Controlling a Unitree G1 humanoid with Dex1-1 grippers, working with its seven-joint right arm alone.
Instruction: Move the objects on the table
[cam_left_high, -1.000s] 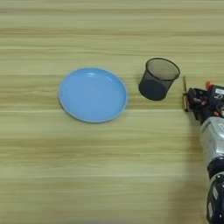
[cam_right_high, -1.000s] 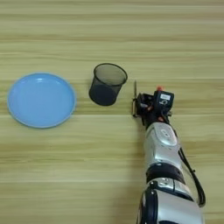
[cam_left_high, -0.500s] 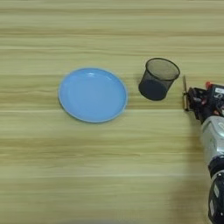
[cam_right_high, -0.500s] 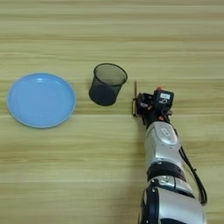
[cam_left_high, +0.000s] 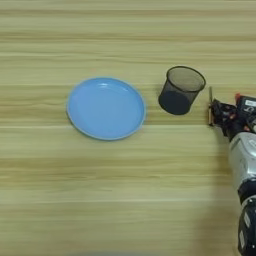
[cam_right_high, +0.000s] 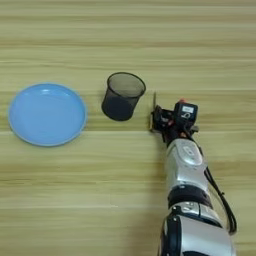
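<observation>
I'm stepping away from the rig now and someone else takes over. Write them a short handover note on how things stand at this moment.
Right gripper: low at the table, at the tiny brass-handled screwdriver; whether its fingers are closed on it cannot be told.
Things: the round light-blue plate lies left of centre with nothing on it. The black wire-mesh cup stands upright to the plate's right, apart from it. The screwdriver lies just right of the cup on the light wooden table. No small black block can be made out.
Done: nothing sits in the plate or, as far as can be seen, the cup.
Left: make the grasp, then move the things.
</observation>
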